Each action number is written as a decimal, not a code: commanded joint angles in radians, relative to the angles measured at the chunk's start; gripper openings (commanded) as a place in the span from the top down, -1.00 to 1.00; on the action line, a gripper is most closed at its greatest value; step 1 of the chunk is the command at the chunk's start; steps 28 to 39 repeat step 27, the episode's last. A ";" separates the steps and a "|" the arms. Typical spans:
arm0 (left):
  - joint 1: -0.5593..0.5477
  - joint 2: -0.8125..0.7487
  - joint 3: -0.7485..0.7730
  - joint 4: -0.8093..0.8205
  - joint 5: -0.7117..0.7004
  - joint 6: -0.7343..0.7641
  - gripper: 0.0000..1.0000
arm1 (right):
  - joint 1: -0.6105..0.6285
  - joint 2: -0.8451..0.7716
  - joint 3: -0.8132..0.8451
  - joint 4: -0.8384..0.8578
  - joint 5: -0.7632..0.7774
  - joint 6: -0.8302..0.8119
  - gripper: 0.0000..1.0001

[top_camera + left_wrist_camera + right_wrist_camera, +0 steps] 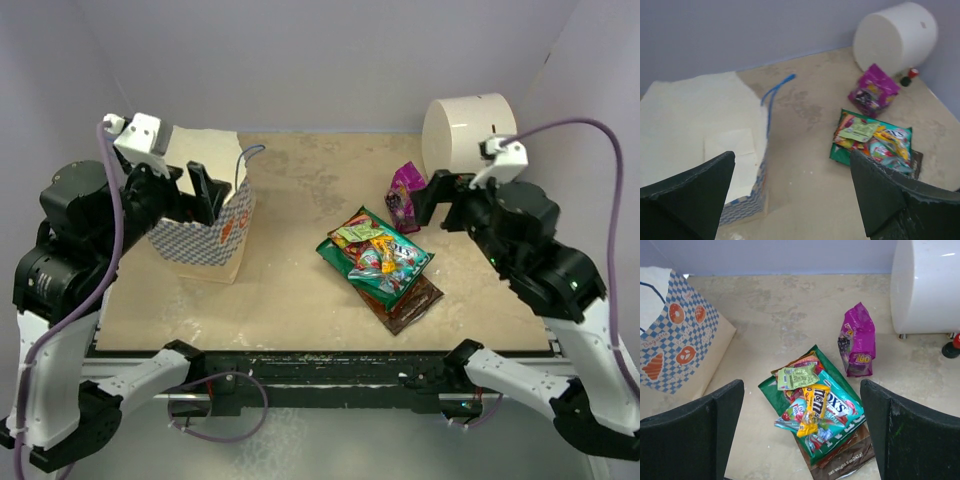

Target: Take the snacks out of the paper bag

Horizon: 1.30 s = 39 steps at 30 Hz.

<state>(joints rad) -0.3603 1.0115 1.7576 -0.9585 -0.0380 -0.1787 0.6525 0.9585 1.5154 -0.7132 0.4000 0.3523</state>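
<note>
- Paper bag [205, 240]: stands at the worktop's left edge, mouth up. Thin paper, likely to tip. No packets visible inside.
- Snacks [380, 262]: piled right of centre. Probably light with slick film; take hold at a sealed edge.
- Magenta pouch [404, 196]: toward the far right corner, apart from the pile.
- Left gripper [792, 165]: spread wide, empty, over the bag.
- Right gripper [801, 390]: spread wide, empty, by the magenta pouch.

The left gripper [792, 162] is wide open. The right gripper [802, 390] is wide open too. Both arms seem bent, reaching inward.
</note>
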 commanded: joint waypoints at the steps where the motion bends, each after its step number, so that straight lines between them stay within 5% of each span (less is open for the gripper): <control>1: -0.131 -0.013 0.034 0.067 0.121 0.081 -0.98 | -0.003 -0.097 -0.036 -0.005 0.082 0.057 -0.99; 15: -0.135 -0.204 -0.200 0.212 -0.035 -0.304 -0.98 | -0.003 -0.280 -0.114 0.101 0.122 0.102 -1.00; 22: -0.134 -0.196 -0.201 0.090 -0.132 -0.323 -0.98 | -0.003 -0.280 -0.123 0.097 0.168 0.108 -0.99; 39: -0.135 -0.211 -0.201 0.103 -0.153 -0.308 -0.98 | -0.003 -0.274 -0.142 0.111 0.171 0.062 -1.00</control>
